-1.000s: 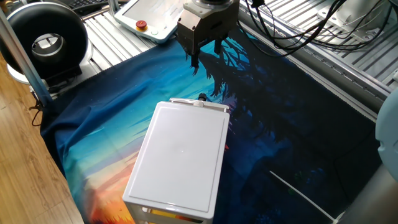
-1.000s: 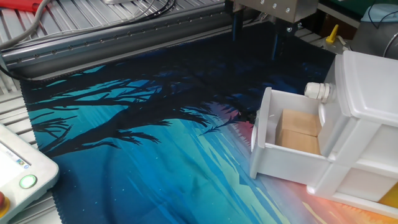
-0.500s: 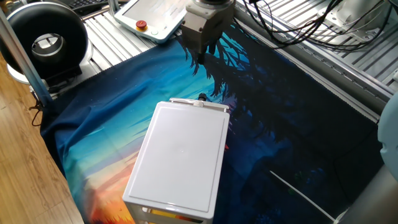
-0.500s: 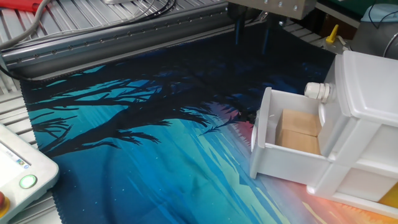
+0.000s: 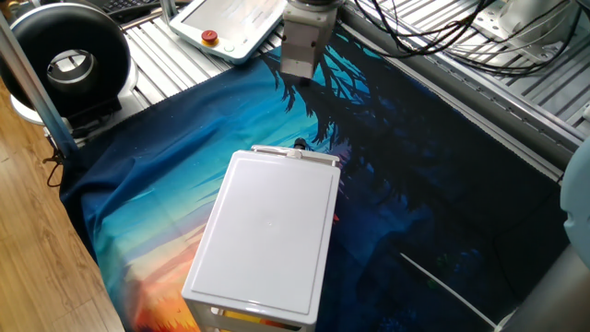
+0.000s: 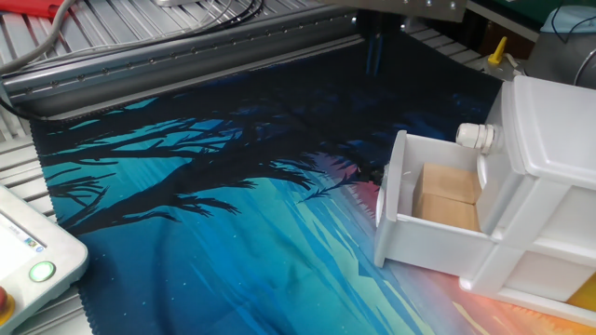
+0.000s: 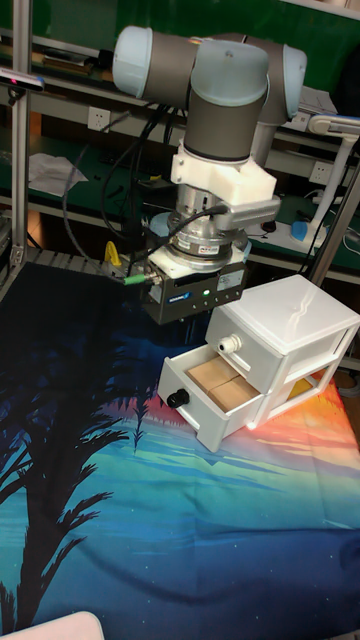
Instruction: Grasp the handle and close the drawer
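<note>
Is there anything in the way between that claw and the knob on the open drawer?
Nothing visible. The gripper hangs over bare cloth out in front of the drawer, and its handle faces that side with only open space between. The wooden blocks lie inside, below the rim.

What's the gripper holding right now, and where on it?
Nothing. The gripper hangs above the cloth, apart from the open drawer; its handle is untouched.

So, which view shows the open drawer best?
The other fixed view: the drawer is close, pulled out, its inside visible. The tall fixed view shows it smaller, from the front. One fixed view shows only its front edge.
</note>
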`<state>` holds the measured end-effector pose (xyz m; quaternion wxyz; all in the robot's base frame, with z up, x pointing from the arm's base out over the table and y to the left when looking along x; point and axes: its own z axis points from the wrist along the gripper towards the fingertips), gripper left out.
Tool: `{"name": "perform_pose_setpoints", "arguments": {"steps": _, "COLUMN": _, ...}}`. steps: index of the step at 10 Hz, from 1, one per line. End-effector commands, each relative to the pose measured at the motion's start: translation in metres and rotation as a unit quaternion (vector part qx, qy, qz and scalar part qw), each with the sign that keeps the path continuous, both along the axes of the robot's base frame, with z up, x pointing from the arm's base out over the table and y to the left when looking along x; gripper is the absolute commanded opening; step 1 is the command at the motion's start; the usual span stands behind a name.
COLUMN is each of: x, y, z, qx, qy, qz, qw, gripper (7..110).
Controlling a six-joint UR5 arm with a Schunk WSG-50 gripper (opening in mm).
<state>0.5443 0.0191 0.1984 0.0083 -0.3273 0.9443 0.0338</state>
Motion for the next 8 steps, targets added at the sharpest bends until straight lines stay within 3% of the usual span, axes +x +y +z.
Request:
{"name": "perform_pose_setpoints", "arguments": {"steps": 1, "x": 0.015, "y": -0.005, "z": -0.006, "qx": -0.015, "qy": -0.027, "qz": 0.123, "qw": 0.9919, "gripper": 7}}
{"name": "perform_pose_setpoints", "arguments": {"steps": 2, "x": 0.019, "y": -0.015, "z": -0.009, "qx": -0.044, "qy": -0.027, "qz": 0.198, "qw": 0.9789, "gripper": 7}}
{"name": "perform_pose_setpoints", "arguments": {"steps": 3, "x": 0.025, "y": -0.014, "z": -0.009, "qx": -0.050, "qy": -0.037, "qz": 0.243, "qw": 0.9680, "gripper": 7}}
{"name": "perform_pose_setpoints", "arguments": {"steps": 4, "x": 0.029, "y": -0.012, "z": -0.009, "qx": -0.049, "qy": -0.047, "qz": 0.282, "qw": 0.9570, "gripper": 7}}
{"name": "perform_pose_setpoints", "arguments": {"steps": 6, "x": 0.027, "y": -0.002, "z": -0.010, "qx": -0.033, "qy": -0.051, "qz": 0.374, "qw": 0.9255, "gripper": 7}}
{"name": "perform_pose_setpoints", "arguments": {"steps": 7, "x": 0.025, "y": 0.000, "z": -0.012, "qx": -0.032, "qy": -0.051, "qz": 0.420, "qw": 0.9057, "gripper": 7}}
{"name": "perform_pose_setpoints", "arguments": {"steps": 8, "x": 0.023, "y": 0.008, "z": -0.014, "qx": -0.022, "qy": -0.055, "qz": 0.436, "qw": 0.8981, "gripper": 7}}
